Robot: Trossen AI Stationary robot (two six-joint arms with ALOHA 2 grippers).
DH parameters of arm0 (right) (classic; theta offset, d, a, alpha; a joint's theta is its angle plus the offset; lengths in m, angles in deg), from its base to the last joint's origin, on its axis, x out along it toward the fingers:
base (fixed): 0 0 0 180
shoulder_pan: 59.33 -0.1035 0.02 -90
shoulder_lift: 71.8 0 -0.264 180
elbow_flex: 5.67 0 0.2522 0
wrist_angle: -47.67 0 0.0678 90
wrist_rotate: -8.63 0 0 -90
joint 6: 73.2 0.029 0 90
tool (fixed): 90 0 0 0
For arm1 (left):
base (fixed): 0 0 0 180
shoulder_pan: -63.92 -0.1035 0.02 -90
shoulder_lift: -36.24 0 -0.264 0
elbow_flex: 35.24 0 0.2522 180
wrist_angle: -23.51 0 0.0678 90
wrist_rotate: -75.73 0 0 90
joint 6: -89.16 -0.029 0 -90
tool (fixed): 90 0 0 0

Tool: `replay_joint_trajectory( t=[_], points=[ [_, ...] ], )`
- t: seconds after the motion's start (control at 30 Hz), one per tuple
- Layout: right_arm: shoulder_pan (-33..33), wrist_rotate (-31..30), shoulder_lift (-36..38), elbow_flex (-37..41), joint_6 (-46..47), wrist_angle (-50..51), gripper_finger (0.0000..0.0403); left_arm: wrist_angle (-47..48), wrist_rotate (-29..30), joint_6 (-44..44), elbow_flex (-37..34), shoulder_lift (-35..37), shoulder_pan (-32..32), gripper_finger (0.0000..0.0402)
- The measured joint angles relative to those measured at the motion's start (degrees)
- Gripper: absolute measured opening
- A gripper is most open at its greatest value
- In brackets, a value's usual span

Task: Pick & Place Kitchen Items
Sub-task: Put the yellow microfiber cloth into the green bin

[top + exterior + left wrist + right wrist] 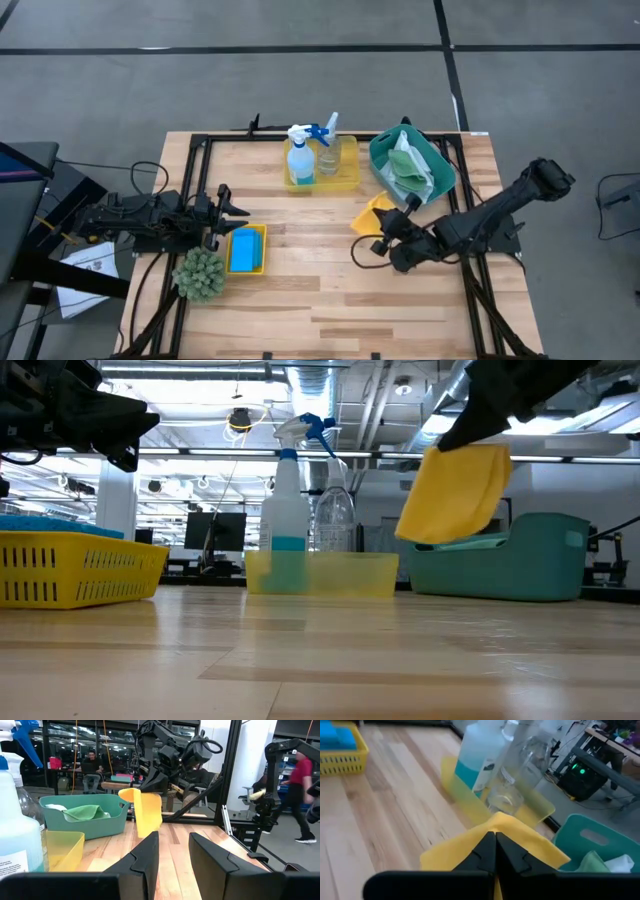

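Yellow cloth pinched in right hand, hanging clear above table, beside teal bin.

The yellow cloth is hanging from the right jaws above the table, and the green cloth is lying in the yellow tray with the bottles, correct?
Not quite. The green cloth lies in the teal bin, not in the yellow tray with the bottles; the high view shows it. The rest holds: the yellow cloth hangs from the right gripper, jaws shut on it, above the table.
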Motion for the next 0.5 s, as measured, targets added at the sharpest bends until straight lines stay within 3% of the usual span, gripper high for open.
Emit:
replay_joint_trajectory(
  t=[0.23,0.5],
  points=[
    [4.41,6.94,1.31,0.06,-4.36,0.52,0.0,0.02,0.0,0.0,0.0,-0.02,0.02,0.0104],
    [7.83,7.18,7.97,0.02,-7.07,3.13,0.0,0.01,0.02,-0.02,0.0,-0.02,0.01,0.0104]
  ],
)
